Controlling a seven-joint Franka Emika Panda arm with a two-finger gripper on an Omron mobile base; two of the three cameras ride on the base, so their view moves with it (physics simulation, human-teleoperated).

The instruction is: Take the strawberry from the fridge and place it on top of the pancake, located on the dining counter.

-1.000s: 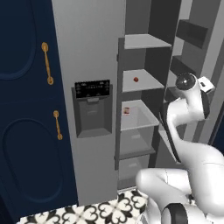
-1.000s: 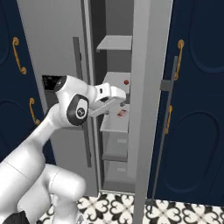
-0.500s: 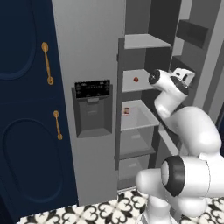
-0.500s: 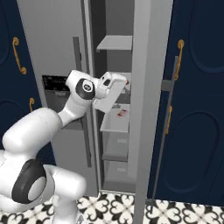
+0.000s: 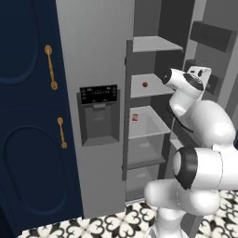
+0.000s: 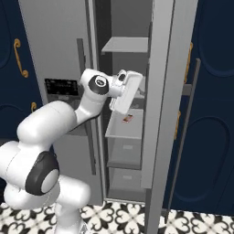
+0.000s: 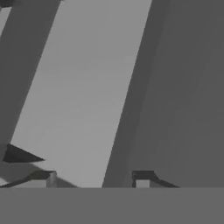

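From the left, the strawberry (image 5: 144,84) sits on a middle fridge (image 5: 153,88) shelf; from the right, the hand hides it. Up close, the fingers (image 7: 94,179) stand apart on nothing

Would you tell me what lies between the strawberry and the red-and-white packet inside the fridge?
Just a grey shelf: in the left base view the strawberry sits on it, the packet on the shelf below.

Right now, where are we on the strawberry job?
Done: the fridge door stands open and the arm has reached inside. In hand: nothing visibly; the strawberry sits on its grey shelf in the left base view, and the fingers face bare grey fridge surfaces. Left: grasp it, carry it out, set it on the pancake.
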